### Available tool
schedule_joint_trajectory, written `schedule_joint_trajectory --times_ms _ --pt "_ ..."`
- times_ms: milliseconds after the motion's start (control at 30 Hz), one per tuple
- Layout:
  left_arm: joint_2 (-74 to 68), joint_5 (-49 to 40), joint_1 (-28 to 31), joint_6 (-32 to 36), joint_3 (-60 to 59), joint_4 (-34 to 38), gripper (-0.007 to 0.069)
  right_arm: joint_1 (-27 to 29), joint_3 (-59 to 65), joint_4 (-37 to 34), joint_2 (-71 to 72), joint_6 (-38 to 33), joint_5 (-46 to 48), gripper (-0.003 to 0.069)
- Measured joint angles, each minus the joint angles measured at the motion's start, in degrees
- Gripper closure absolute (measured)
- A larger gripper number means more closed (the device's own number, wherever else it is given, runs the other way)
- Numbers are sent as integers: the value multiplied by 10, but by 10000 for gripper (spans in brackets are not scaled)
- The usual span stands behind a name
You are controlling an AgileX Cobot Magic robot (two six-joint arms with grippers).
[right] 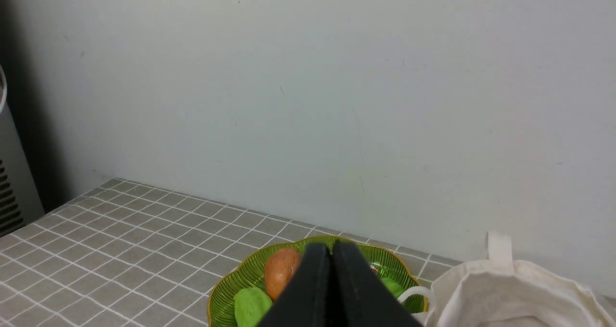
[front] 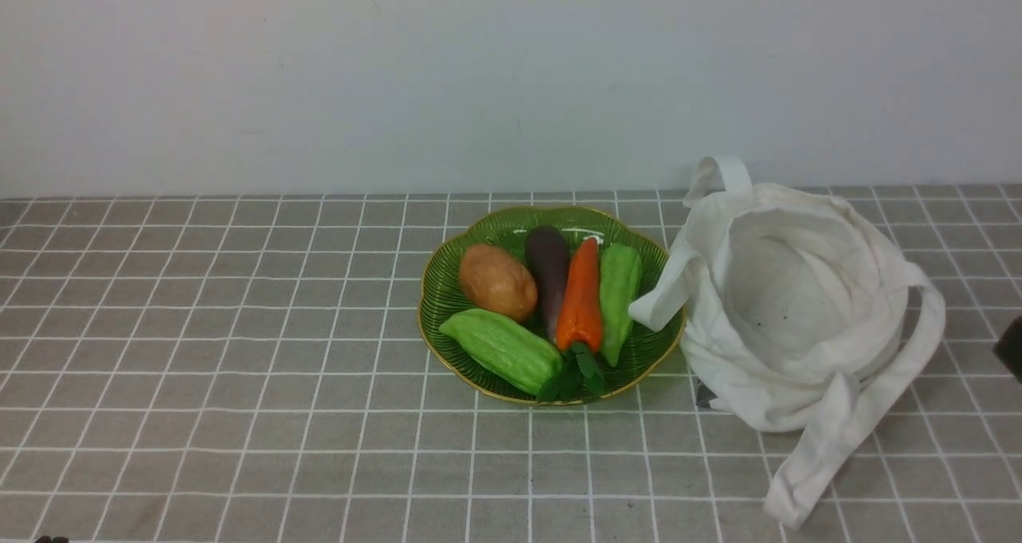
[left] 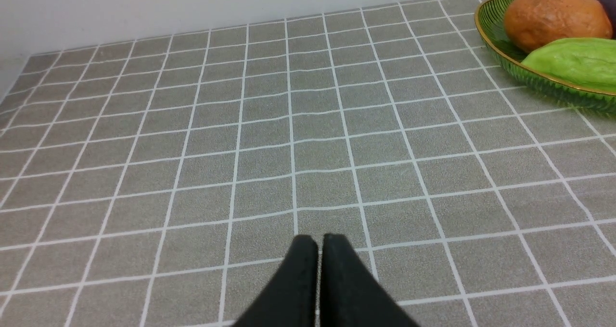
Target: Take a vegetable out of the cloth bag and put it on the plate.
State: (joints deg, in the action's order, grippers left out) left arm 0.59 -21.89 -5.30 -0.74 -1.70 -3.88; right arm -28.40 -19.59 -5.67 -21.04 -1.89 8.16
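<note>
The orange carrot with dark green leaves lies on the green gold-rimmed plate, between the purple eggplant and a green gourd. The white cloth bag stands open to the right of the plate, and its inside looks empty. One strap rests on the plate's right rim. My left gripper is shut and empty above bare tablecloth. My right gripper is shut and empty, with the plate and the bag behind it. Only a dark tip of the right arm shows in the front view.
A brown potato and a second green gourd also lie on the plate. The plate with the potato shows in the left wrist view. A grey checked tablecloth covers the table up to a white wall.
</note>
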Motion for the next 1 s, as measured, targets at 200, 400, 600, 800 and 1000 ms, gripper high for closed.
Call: schedule_joint_trajectory --times_ms 200,400,600,800,1000 --pt "0 0 0 0 0 0 629 0 0 0 0 0 19 673" --pt "0 0 0 0 0 0 629 0 1 1 1 0 28 673" --pt "0 0 0 0 0 0 629 11 52 46 56 -17 28 673" --pt "0 0 0 0 0 0 629 120 159 57 163 -19 46 673" --pt "0 0 0 0 0 0 629 204 212 57 215 -19 82 673"
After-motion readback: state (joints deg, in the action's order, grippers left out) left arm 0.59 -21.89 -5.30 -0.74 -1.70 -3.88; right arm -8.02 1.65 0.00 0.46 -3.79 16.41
